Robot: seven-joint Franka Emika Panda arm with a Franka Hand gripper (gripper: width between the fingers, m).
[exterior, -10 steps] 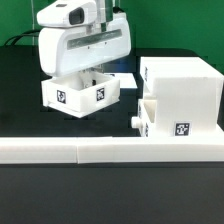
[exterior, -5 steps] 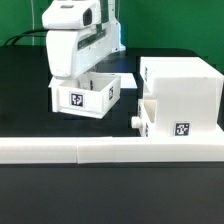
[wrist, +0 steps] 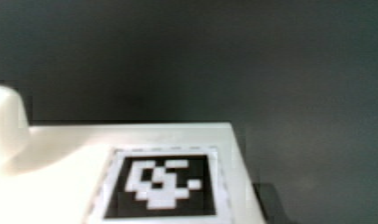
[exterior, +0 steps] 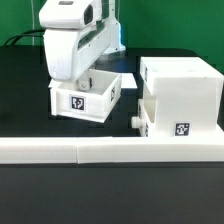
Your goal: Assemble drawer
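Midway through assembly, the gripper [exterior: 76, 78] holds one open drawer box [exterior: 87, 95] by its wall, jaws seemingly closed on it. Well apart from the jaws, the cabinet [exterior: 182, 88] already houses a knobbed drawer [exterior: 148, 122]; this second box remains outside.

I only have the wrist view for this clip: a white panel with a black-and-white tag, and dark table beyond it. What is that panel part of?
Observer: A small open-topped drawer box, right below the arm.
Operator: Is anything else near it?
Observer: A larger white cabinet stands to the exterior view's right of it, with a gap between them.
Operator: Is that cabinet empty?
Observer: No. A second drawer with a round knob sits in its lower part.
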